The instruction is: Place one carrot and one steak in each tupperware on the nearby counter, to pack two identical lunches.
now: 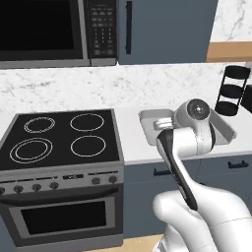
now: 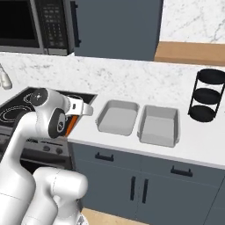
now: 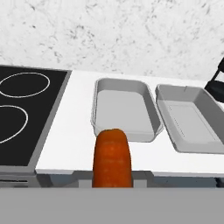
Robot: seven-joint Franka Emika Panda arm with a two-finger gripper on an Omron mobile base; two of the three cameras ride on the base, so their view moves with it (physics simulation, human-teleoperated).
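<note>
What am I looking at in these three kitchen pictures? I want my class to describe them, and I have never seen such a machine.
It is a rendered kitchen with a white robot arm on a driving base. Two pictures come from cameras on the base, behind the arm to its left and right. The third comes from a camera on the hand, looking along the two-finger gripper.

On the flat white countertop sit two shallow light-grey rectangular trays, one nearer the stove and one further right, both empty. Beside them are a black glass stovetop and a black tiered stand.

The gripper is shut on a short orange carrot, held in front of the nearer tray.
</note>
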